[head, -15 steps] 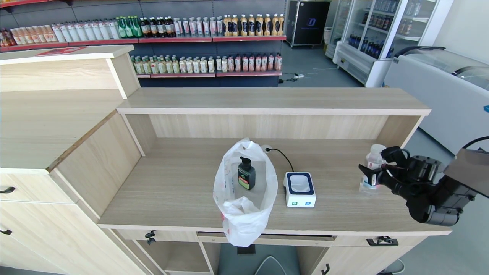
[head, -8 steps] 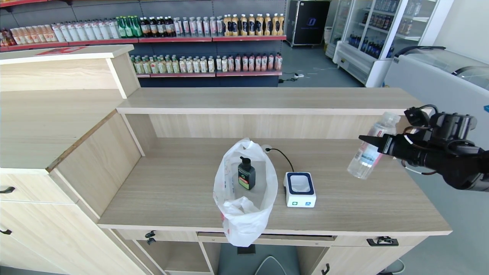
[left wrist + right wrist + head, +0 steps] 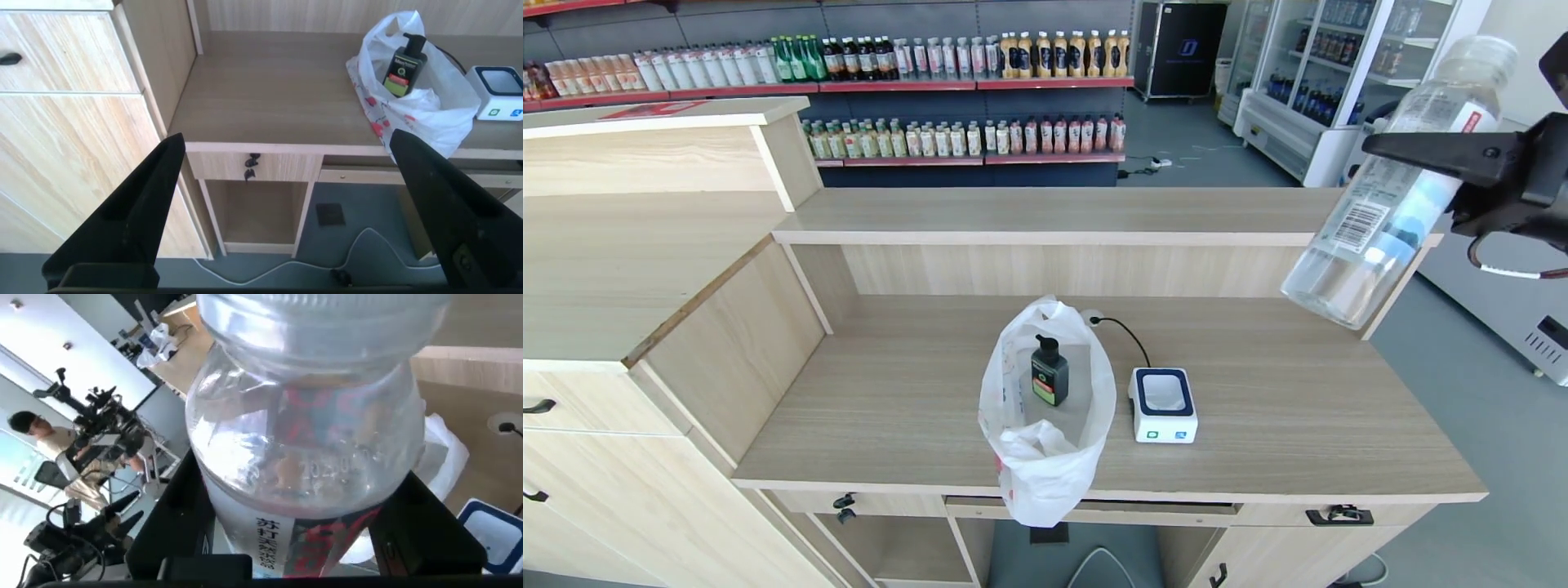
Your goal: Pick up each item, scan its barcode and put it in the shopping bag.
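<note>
Bottle (image 3: 1372,229) of clear plastic is clamped across its middle by my right gripper (image 3: 1413,159), with a finger pressed to each side. It hangs in the air high above and to the right of the scanner (image 3: 1165,404), well apart from it. Its long axis is tilted: the cap end points up and farther right, the base points down and back toward the scanner, and the barcode label faces the head camera.

My left gripper (image 3: 286,216) is spread wide and holds nothing. It is out in front of the counter (image 3: 1298,445), well to the left of the scanner.

Right of the scanner, a broad stretch of counter top runs to the right edge. Behind the scanner rises the back wall, with a shelf (image 3: 1094,216) over it. Just left of the scanner stands the bag (image 3: 1045,469), mouth open and its front hanging over the counter's front edge. A dark pump bottle (image 3: 1050,377) stands upright inside it.
</note>
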{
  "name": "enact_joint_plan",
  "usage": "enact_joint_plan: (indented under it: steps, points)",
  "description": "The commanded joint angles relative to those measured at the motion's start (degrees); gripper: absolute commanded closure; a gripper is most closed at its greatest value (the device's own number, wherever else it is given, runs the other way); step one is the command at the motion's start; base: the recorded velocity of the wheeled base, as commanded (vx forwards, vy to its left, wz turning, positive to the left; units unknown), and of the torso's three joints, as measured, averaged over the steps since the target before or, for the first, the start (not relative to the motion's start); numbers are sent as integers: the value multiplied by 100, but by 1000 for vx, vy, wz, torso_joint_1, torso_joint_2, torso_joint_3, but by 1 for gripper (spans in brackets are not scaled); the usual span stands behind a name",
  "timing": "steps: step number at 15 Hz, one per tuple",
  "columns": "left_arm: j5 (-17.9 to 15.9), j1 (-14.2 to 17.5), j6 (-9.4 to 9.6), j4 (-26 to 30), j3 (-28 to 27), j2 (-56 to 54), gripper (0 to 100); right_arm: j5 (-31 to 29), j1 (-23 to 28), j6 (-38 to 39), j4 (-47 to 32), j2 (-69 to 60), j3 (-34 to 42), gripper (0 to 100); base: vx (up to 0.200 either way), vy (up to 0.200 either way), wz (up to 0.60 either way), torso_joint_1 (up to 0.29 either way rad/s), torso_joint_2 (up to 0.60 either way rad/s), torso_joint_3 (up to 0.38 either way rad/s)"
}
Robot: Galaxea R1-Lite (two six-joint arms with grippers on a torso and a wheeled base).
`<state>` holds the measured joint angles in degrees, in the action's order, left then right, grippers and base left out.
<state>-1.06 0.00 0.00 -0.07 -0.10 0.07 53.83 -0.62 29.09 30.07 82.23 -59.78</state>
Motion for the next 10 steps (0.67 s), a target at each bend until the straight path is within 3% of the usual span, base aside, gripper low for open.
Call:
enact_joint_plan:
  steps: [1,6,10]
  points:
    - [1,0,0,-1,1,1,0,-4,-483,-8,174,-400,2,100,0,0,0,0,0,0]
    - [1,0,0,-1,1,1,0,13,-993,-8,368,-567,2,100,0,0,0,0,0,0]
    - [1,0,0,-1,1,1,0,180,-1414,1,1141,-515,-51,100,0,0,0,0,0,0]
